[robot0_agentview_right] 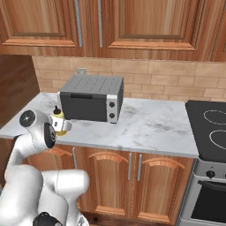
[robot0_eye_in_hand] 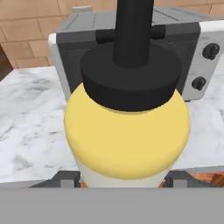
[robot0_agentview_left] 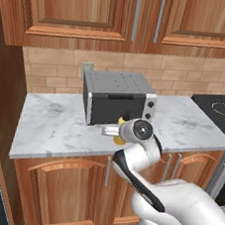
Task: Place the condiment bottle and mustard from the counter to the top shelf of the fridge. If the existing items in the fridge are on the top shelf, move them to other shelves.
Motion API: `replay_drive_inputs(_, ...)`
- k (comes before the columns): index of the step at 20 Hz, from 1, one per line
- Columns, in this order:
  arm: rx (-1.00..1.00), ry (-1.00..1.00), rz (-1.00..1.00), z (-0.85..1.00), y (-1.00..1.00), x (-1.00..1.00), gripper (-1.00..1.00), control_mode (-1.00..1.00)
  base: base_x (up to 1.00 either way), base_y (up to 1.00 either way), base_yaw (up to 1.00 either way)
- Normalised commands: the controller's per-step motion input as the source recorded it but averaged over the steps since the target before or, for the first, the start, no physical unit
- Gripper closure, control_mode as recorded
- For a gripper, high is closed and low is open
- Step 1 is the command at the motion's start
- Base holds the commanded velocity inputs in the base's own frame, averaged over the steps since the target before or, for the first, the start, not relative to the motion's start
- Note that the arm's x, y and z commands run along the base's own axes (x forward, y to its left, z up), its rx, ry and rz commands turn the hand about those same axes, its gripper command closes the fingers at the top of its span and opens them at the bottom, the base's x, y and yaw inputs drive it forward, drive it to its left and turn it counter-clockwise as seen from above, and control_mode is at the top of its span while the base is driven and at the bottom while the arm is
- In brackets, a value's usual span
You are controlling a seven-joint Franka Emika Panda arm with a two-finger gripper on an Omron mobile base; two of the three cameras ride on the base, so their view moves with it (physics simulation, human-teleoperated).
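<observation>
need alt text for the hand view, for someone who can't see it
A yellow mustard bottle with a black cap and nozzle stands very close in front, between the gripper's finger tips. Behind it a grey toaster oven sits on the white marbled counter before a tan brick wall.

Mustard (robot0_eye_in_hand: 127, 140) before toaster oven (robot0_eye_in_hand: 192, 52)

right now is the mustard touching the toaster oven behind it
Apart. In the right base view the mustard stands on the counter in front of the toaster oven's left corner, with a strip of marble visible between them.
</observation>
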Motion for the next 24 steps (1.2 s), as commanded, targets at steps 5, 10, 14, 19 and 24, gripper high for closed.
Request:
replay_drive_inputs(5, -0.05, 0.00, 0.00, 1.00, 0.00, -1.00, 1.00, -1.00, 0.00, 0.00, 0.00)
replay_drive_inputs(10, -0.03, 0.08, 0.00, 1.00, 0.00, -1.00, 1.00, -1.00, 0.00, 0.00, 0.00)
replay_drive_inputs(14, 0.00, 0.23, 0.00, 0.88, -0.07, -1.00, 1.00, -1.00, 0.00, 0.00, 0.00)
replay_drive_inputs(19, 0.00, 0.15, 0.00, 0.41, -0.25, -1.00, 1.00, -1.00, 0.00, 0.00, 0.00)
replay_drive_inputs(24, 0.00, 0.00, -0.01, 0.02, -0.24, -0.60, 1.00, -1.00, 0.00, 0.00, 0.00)
